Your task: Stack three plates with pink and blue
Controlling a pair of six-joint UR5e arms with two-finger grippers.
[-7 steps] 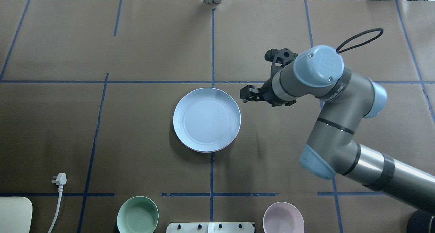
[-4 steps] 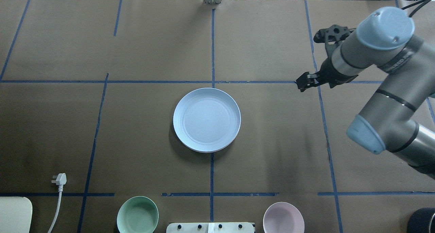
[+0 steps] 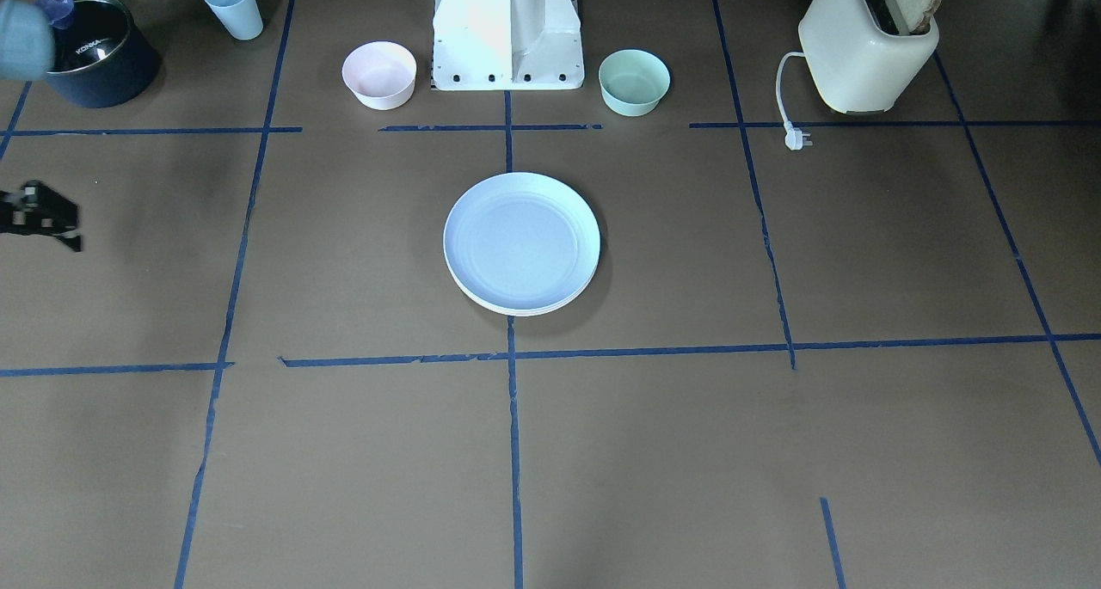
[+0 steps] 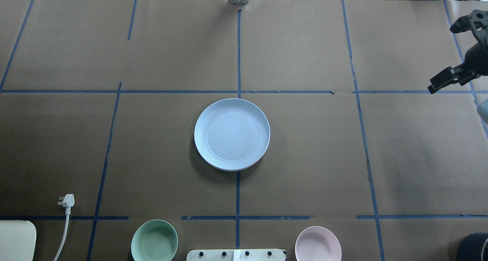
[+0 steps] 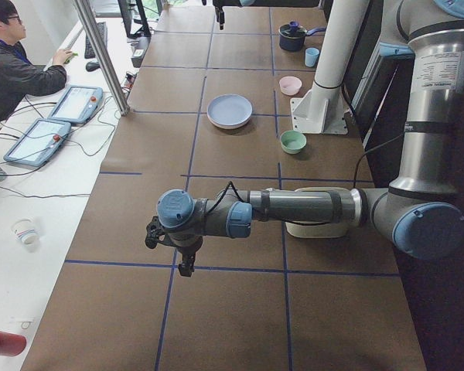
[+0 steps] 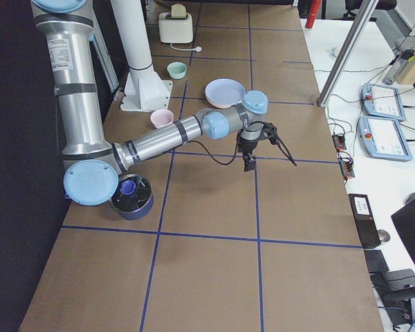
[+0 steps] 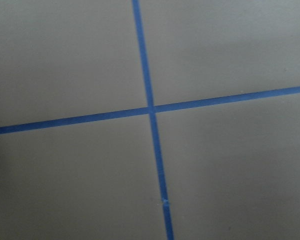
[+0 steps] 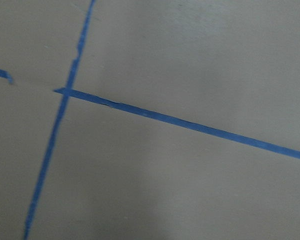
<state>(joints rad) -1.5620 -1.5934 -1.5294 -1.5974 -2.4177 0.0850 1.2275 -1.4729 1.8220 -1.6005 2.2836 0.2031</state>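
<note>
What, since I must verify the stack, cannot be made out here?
Lower plates: covered by the blue plate; only a pale rim shows; count unclear.
Right end effector: small dark shape in overhead, blurred front-facing; open or shut unclear.
Left end effector: only in exterior left view; state unclear.

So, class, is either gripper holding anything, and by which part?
Nothing is held. The right gripper hangs bare, far from the plates; the left gripper shows nothing either.

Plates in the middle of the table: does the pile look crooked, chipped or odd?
Nothing stands out. The light blue round plastic plate lies flat on top; only a thin pale rim shows beneath its edge, so the pile sits evenly.
</note>
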